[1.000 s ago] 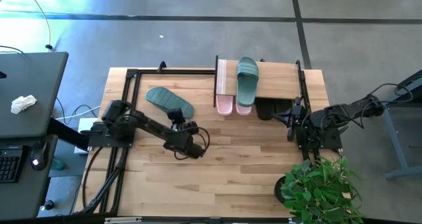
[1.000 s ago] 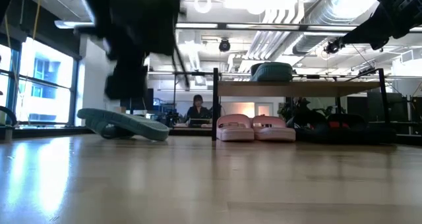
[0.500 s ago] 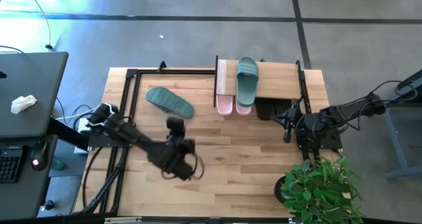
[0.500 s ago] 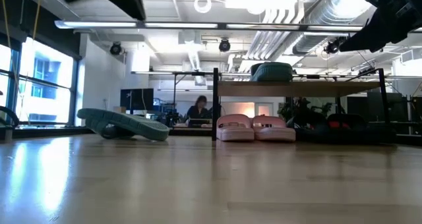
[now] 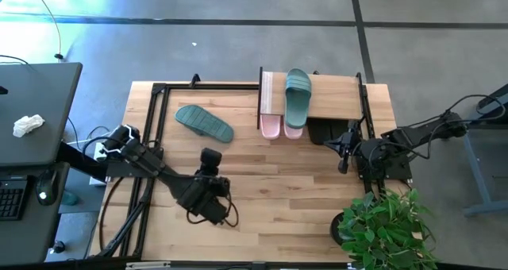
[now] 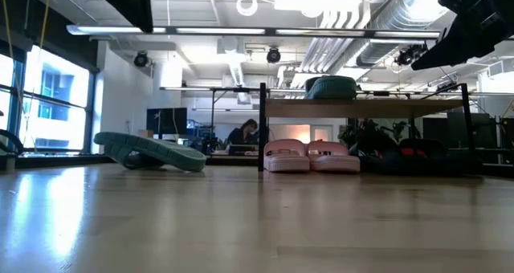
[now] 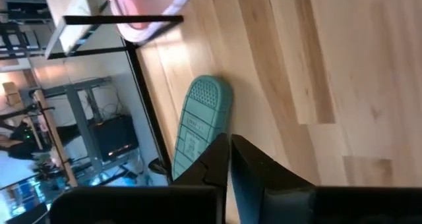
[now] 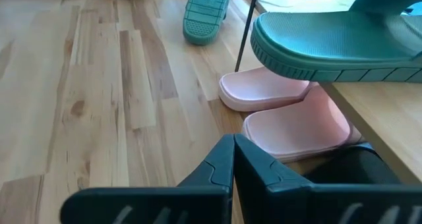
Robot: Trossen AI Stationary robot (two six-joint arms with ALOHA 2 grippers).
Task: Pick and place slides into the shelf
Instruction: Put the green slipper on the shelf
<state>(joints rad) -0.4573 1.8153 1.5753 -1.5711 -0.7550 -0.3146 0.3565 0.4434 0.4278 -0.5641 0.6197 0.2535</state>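
Both grippers — left (image 7: 229,159), right (image 8: 233,159) — are shut, empty. The upside-down teal slide (image 5: 204,122) is probably hard to grab — it may slip.

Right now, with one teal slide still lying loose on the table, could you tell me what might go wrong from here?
The loose teal slide lies sole-up, partly propped on its own strap, so a grasp could tip or slip. The teal slide on the shelf overhangs the top board's front edge and a nudge might drop it. The pink slides poke out from under the shelf, where a passing arm could clip them.
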